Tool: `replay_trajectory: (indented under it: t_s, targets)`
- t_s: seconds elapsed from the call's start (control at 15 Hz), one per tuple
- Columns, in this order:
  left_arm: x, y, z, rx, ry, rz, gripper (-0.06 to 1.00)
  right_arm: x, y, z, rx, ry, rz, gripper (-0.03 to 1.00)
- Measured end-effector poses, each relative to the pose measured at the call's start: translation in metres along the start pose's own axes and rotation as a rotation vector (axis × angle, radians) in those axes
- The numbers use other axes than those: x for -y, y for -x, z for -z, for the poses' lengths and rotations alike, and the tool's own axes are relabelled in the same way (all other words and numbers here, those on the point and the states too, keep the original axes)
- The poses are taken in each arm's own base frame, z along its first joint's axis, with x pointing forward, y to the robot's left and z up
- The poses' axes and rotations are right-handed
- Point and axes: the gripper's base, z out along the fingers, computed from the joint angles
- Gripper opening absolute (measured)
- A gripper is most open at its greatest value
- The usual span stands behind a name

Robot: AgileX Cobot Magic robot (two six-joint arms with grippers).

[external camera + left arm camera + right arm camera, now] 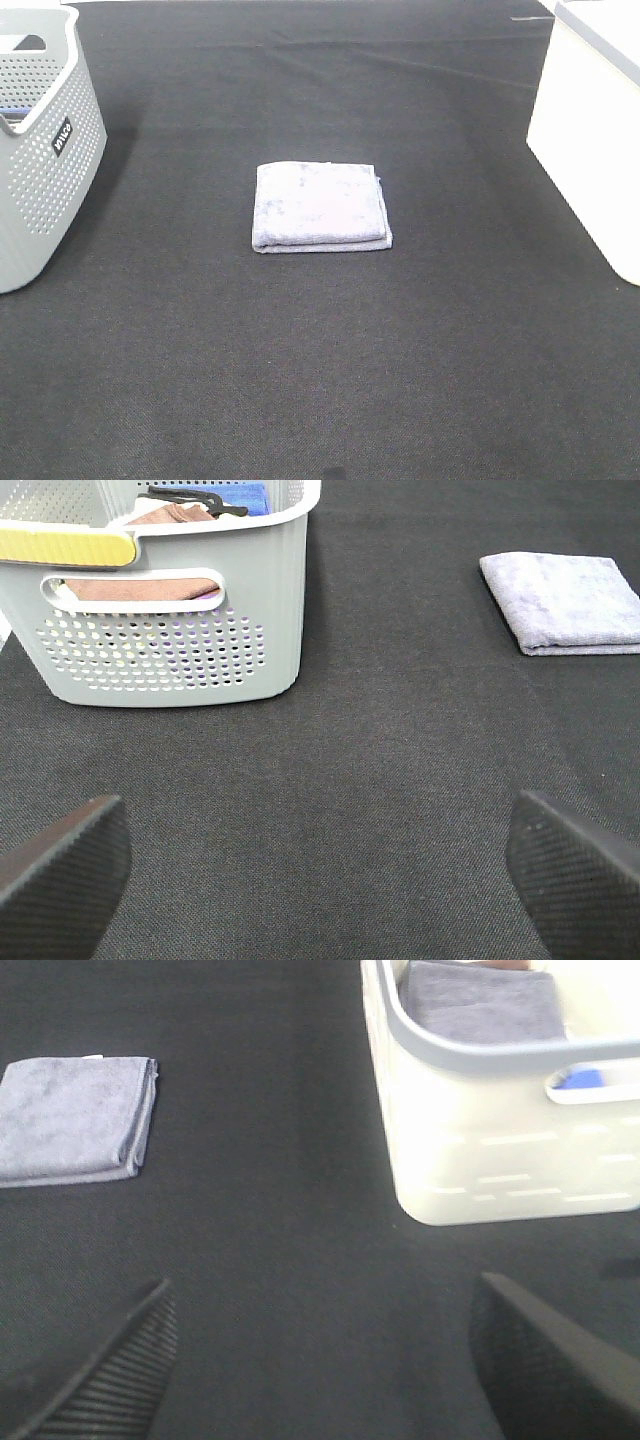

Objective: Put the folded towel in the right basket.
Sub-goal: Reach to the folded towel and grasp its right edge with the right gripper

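Observation:
A folded lilac-grey towel (320, 206) lies flat on the black cloth in the middle of the table. It also shows in the left wrist view (565, 602) and in the right wrist view (75, 1116). The right basket (592, 130) is white and stands at the right edge; in the right wrist view (480, 1160) it holds another grey towel (482, 1005). My left gripper (320, 870) is open and empty, well short of the towel. My right gripper (320, 1360) is open and empty, between towel and basket. Neither gripper shows in the exterior high view.
A grey perforated basket (40, 150) stands at the left edge; in the left wrist view (170, 630) it holds brown and blue cloths and a black hanger. The black tablecloth (320, 380) covers the whole table.

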Motion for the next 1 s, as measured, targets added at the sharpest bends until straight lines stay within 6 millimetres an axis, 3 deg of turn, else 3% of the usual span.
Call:
replay_trajectory:
  t_s: [0.2, 0.27, 0.33, 0.4, 0.67, 0.73, 0.8, 1.0]
  targets:
    - [0.0, 0.0, 0.0, 0.0, 0.0, 0.0, 0.97, -0.003, 0.046, -0.039, -0.128, 0.061, -0.008, 0.76]
    - [0.0, 0.0, 0.0, 0.0, 0.0, 0.0, 0.97, -0.007, 0.066, -0.061, -0.195, 0.115, -0.009, 0.76]
    - [0.0, 0.0, 0.0, 0.0, 0.0, 0.0, 0.97, -0.009, 0.076, -0.078, -0.253, 0.151, -0.016, 0.76]
    - [0.0, 0.0, 0.0, 0.0, 0.0, 0.0, 0.97, -0.009, 0.076, -0.078, -0.253, 0.151, -0.016, 0.76]
    - [0.0, 0.0, 0.0, 0.0, 0.0, 0.0, 0.97, -0.019, 0.118, -0.133, -0.372, 0.292, -0.045, 0.76]
    - [0.0, 0.0, 0.0, 0.0, 0.0, 0.0, 0.97, -0.025, 0.127, -0.146, -0.376, 0.314, -0.029, 0.76]
    - [0.0, 0.0, 0.0, 0.0, 0.0, 0.0, 0.97, -0.044, 0.136, -0.165, -0.391, 0.36, 0.014, 0.76]
    - [0.0, 0.0, 0.0, 0.0, 0.0, 0.0, 0.97, -0.083, 0.143, -0.216, -0.461, 0.437, 0.073, 0.76]
